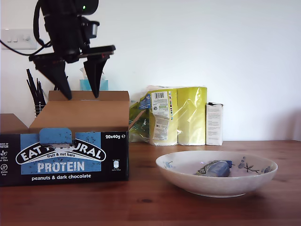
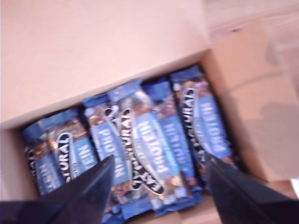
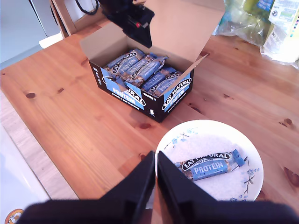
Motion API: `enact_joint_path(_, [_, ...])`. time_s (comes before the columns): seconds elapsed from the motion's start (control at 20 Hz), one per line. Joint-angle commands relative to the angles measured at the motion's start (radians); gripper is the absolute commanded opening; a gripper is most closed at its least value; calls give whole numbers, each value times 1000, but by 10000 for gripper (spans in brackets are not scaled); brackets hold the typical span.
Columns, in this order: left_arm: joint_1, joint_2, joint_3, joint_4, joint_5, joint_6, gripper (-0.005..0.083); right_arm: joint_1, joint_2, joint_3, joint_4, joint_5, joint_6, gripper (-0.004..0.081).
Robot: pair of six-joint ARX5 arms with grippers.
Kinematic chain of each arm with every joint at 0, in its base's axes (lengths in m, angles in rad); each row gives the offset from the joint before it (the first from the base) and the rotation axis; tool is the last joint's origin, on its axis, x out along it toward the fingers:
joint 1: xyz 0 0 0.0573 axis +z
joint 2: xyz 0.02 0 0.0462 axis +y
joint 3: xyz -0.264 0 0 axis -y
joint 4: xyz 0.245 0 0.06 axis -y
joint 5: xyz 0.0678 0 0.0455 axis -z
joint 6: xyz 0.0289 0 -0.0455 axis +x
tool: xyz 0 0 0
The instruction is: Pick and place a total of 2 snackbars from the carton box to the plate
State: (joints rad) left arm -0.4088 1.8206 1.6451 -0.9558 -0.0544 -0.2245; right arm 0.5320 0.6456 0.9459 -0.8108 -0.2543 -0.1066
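The black-and-blue carton box (image 1: 66,150) stands open at the exterior view's left, with several blue snackbars (image 2: 149,149) lying side by side inside it. My first gripper (image 1: 83,96) hangs open just above the box opening, its fingertips (image 2: 100,179) apart over the bars and holding nothing. The white plate (image 1: 216,186) with blue twig pattern sits at the exterior view's right and holds one snackbar (image 1: 216,168). My second gripper (image 3: 155,154) is shut and empty, high above the table beside the plate (image 3: 210,133); it does not show in the exterior view.
Behind the box and plate stand yellow wrapped packs (image 1: 181,115), a small white carton (image 1: 214,124), a blue tissue box (image 1: 94,84) and dark sticks in a holder (image 1: 35,92). The wooden table's edge (image 3: 32,154) runs near the box.
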Motion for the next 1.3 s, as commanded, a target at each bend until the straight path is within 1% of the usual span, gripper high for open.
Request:
enact_joint_path(0.0, [8,64,-20,19,16,-4,628,5,0,6,11,0,-7,-13])
enact_joint_path(0.6, [17,217,-20,35,62,-12,620,5,27,6,18,0,-25,-13])
enact_joint_path(0.7, [17,229,-20,42,66,-11,603,5,32,6,21,0,-25,-13])
enact_joint_path(0.9, [23,248,-20,35,75,-11,527,5,40,6,39,2,-25,-13])
enact_joint_path(0.95, [24,248,-20,32,74,-11,494,5,44,6,43,2,-25,-13])
enact_joint_path(1.0, [24,248,-20,36,74,-11,435,5,46,6,44,2,-25,-13])
enact_joint_path(1.1, [24,248,-20,41,73,-7,285,5,55,6,44,2,-26,-13])
enact_joint_path(1.15, [24,248,-20,35,73,-2,236,5,58,6,44,2,-26,-13])
enact_joint_path(1.2, [24,248,-20,30,74,6,215,5,61,6,44,2,-26,-13])
enact_joint_path(1.25, [24,248,-20,30,74,7,213,5,63,6,44,1,-26,-13])
